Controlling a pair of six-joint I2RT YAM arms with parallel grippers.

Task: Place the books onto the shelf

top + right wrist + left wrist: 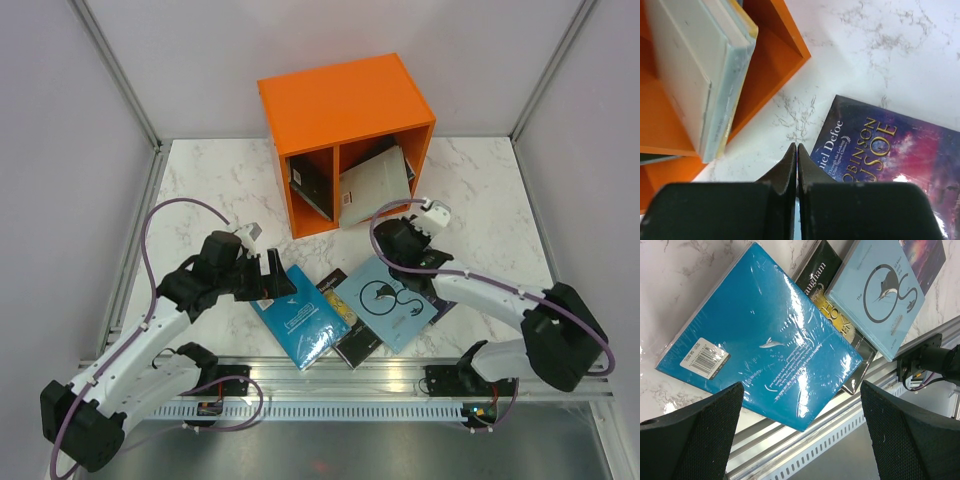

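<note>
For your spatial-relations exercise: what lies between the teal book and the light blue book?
A dark book with yellow lettering, clearest in the left wrist view.

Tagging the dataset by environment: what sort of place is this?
Probably a lab robot cell, not a home: plain panel walls in metal framing, aluminium rail along the near edge, marble-look tabletop.

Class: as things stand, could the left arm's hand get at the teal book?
Probably yes: the left hand hangs open right by the teal book, and nothing lies on its cover.
</note>
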